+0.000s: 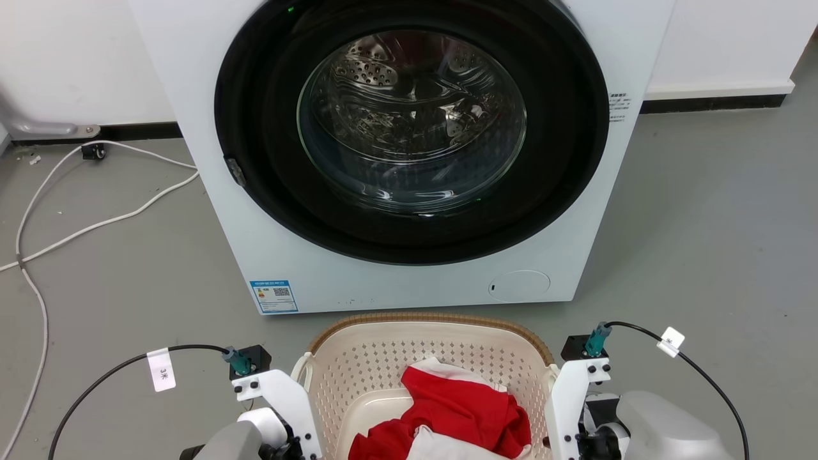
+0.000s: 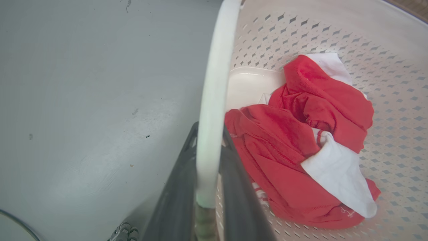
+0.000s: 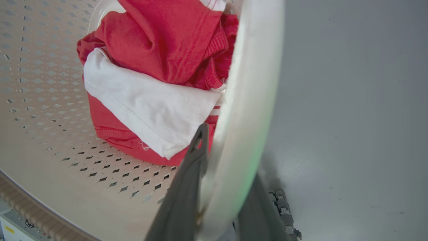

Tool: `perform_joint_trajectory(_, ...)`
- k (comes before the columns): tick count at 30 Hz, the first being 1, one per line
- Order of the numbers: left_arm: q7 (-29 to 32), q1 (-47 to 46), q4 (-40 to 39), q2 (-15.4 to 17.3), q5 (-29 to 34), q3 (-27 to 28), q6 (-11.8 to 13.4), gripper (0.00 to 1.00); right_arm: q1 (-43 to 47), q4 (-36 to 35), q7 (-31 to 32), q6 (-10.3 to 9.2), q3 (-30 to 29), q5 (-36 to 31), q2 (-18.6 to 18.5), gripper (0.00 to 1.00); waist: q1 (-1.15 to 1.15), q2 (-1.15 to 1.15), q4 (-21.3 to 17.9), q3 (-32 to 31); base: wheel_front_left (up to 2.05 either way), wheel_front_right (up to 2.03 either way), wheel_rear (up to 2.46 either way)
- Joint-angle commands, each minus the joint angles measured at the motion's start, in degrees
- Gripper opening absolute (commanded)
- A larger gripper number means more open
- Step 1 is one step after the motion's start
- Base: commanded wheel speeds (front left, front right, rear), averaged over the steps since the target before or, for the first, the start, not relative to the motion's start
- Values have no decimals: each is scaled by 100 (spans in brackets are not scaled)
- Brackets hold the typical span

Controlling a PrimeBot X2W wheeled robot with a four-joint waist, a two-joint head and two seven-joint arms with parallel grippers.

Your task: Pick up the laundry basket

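The laundry basket [image 1: 428, 317], cream with perforated walls and a brown woven rim, sits low in the head view in front of the washing machine. My two wrists flank it, left [image 1: 281, 399] and right [image 1: 571, 399]. In the left wrist view my left gripper [image 2: 209, 129] has its dark fingers [image 2: 177, 187] closed on either side of the basket's white side handle [image 2: 214, 83]. In the right wrist view my right gripper [image 3: 230, 150] clamps the other white handle [image 3: 254, 100] the same way. A red and white garment [image 1: 454, 409] lies crumpled inside the basket.
A white front-loading washing machine [image 1: 268, 211] with its round door shut stands just behind the basket. White cables [image 1: 96, 223] trail over the grey floor at the left. Bare grey floor [image 1: 703, 223] lies to the right, with a white wall behind.
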Motion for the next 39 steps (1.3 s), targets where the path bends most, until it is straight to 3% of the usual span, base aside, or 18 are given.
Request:
perform_joint_trajectory(1,-27,-81,-29,-61,-48,-13,21,0,-123,-75,-45,96,19,54,120,0,0,0,4,0,0,0,0)
perform_joint_trajectory(39,-102,-20,-31,-65,-404,-321,73,0,-150,21,-179,97,416,393,129,0,0,0,21,-19,0,0,0)
